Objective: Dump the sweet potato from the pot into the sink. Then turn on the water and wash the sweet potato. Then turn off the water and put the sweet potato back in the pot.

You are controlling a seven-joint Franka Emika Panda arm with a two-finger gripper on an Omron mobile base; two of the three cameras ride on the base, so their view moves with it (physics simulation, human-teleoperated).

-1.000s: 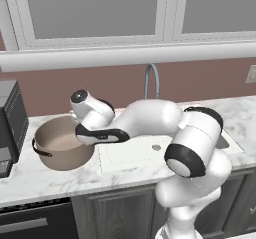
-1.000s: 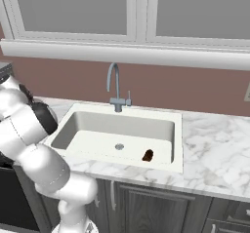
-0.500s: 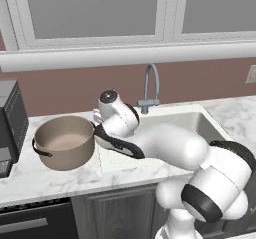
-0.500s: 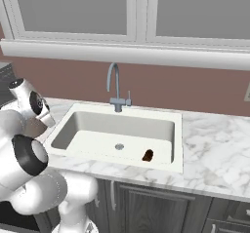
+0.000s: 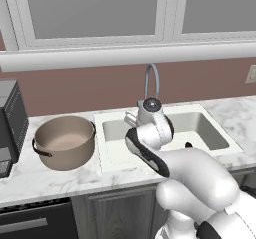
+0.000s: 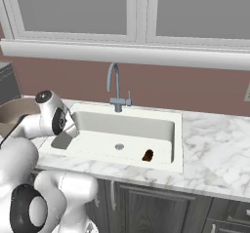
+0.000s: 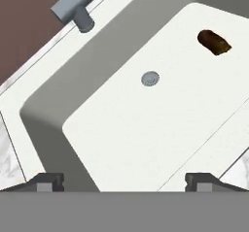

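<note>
End effector (image 7: 124,180) w/ fingers apart over sink's (image 7: 44,105) left end; sweet potato (image 7: 213,41) lies right, near front wall.

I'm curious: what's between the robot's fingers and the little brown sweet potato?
In the hand view: bare white sink floor and the small round grey drain, before the reddish-brown sweet potato.

Grey-paned window (image 5: 100,10) with white sill, reddish-brown wall (image 6: 195,88), marble counter (image 6: 219,154), dark cabinets (image 6: 146,207) below

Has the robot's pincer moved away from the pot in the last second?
Yes. In the left base view the hand has swung right from beside the pot to the sink, and the open pincer now looks down into it.
</note>
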